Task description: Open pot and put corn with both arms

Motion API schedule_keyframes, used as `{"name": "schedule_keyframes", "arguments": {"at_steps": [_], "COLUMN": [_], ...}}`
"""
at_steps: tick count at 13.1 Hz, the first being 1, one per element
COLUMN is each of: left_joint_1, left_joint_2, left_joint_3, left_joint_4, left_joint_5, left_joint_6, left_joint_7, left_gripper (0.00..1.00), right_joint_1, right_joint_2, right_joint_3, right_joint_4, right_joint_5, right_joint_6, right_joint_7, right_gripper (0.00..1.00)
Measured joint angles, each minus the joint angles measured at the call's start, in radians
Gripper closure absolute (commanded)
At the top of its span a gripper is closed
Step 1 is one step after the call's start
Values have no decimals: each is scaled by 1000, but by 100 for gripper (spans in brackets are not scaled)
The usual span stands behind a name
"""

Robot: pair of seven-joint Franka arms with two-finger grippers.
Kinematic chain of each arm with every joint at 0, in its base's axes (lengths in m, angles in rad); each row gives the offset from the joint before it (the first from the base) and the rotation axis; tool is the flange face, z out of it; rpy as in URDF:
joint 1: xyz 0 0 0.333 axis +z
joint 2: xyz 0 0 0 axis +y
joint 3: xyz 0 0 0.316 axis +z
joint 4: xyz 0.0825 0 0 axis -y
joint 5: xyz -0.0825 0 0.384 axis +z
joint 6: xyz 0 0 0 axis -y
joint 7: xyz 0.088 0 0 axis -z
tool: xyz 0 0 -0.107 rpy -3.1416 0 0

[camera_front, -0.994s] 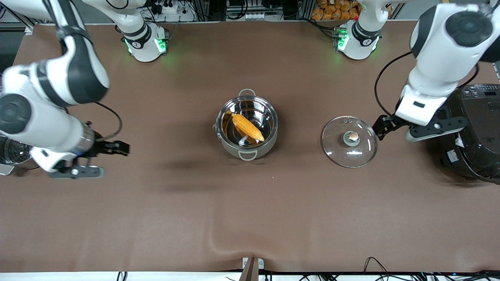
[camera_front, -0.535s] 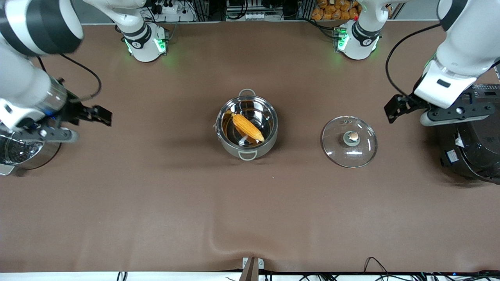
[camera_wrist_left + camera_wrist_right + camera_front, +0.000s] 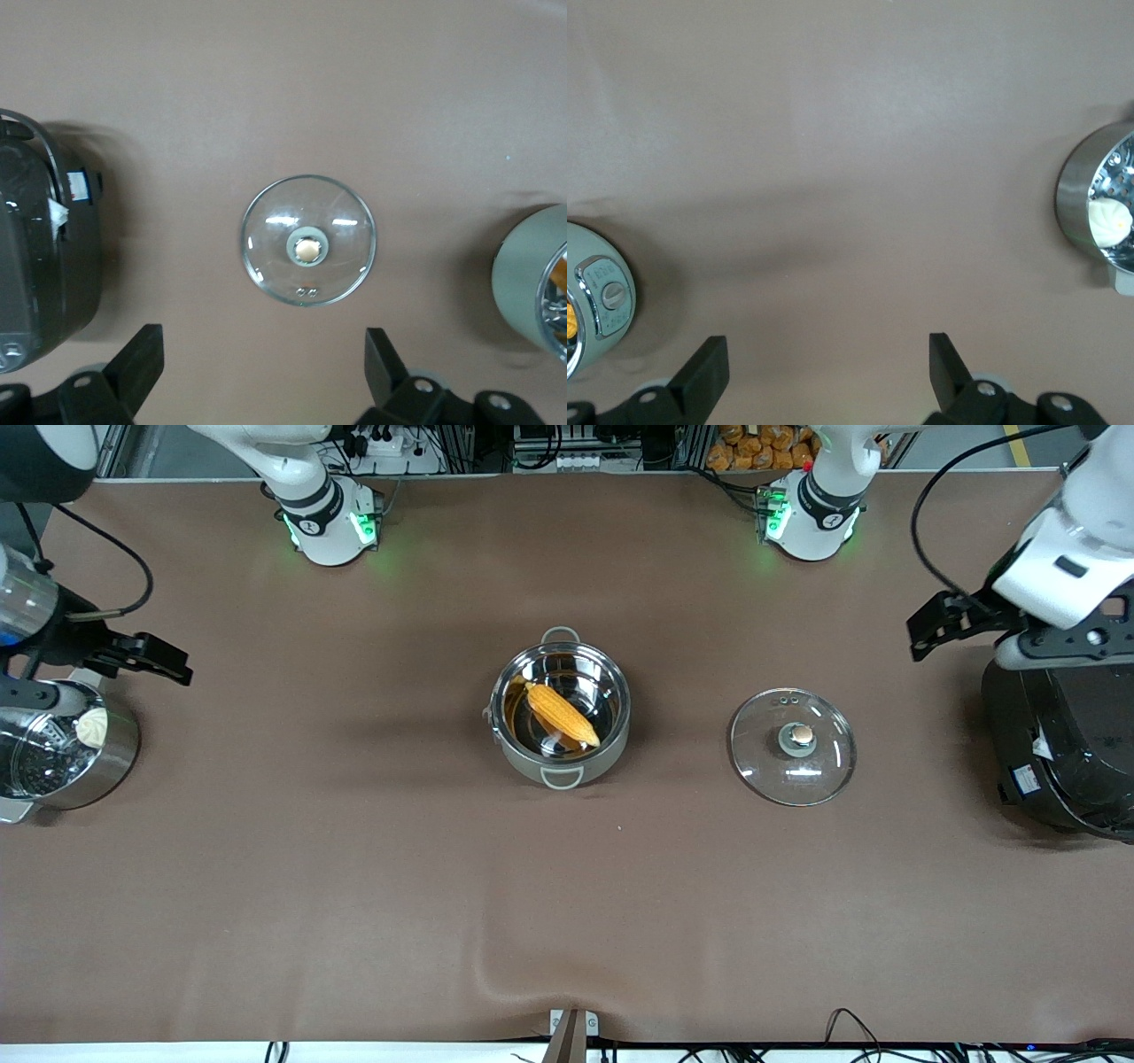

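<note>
Pot point(image 3: 561, 716), uncovered, stands at the middle of the brown surface point(image 3: 354, 886), one loop handle turned toward the front camera. Corn point(image 3: 563, 714) lies slantwise inside it on the shiny bottom, the thick end toward the robot bases. In the left wrist view a part of the pot wall point(image 3: 532, 279) shows, with a bit of the shiny inside and the corn; in the right wrist view a control panel with a round knob and a sliver of the corn point(image 3: 571, 323) show at the frame edge.

Lid point(image 3: 793, 746) of clear glass rests flat on the surface beside the pot, toward the left arm's end, well apart from it, knob point(image 3: 801, 733) up. The left wrist view shows the lid point(image 3: 308, 240) whole, with bare surface all around it.

Steamer pot point(image 3: 62, 748) with a white bun point(image 3: 91, 728) stands at the right arm's end of the surface; rice cooker point(image 3: 1059, 753), black, stands at the left arm's end.

Right end effector point(image 3: 142, 657) hangs in the air, just beside the steamer pot in the front view, fingers point(image 3: 700, 379) spread apart and holding nothing. Left end effector point(image 3: 941, 627) hangs just beside the rice cooker in the front view, fingers point(image 3: 137, 361) likewise spread apart and holding nothing. Both arm bases stand farthest from the front camera, green lights showing at each.
</note>
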State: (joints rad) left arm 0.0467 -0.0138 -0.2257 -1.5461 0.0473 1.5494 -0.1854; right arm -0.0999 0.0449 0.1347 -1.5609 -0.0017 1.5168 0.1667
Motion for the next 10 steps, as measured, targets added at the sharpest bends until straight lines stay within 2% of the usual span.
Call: {"name": "schedule_keyframes", "arguments": {"at_steps": [5,10], "left_joint_1": [-3,-3], "left_joint_2": [-11,-11], "left_joint_3": [19,47], "left_joint_4": [-3,-20], "left_joint_5": [-3,-3], "left_joint_6": [-24,-23], "left_joint_7": [14,77], "left_gripper": [0,0], "right_joint_1": [68,76], "right_joint_2": [-15,-37], "right_joint_3": [-82,-85], "right_joint_4": [29,33], "right_joint_5": [2,3], "right_joint_6": [-24,-31], "right_joint_7": [0,0], "right_gripper": [0,0]}}
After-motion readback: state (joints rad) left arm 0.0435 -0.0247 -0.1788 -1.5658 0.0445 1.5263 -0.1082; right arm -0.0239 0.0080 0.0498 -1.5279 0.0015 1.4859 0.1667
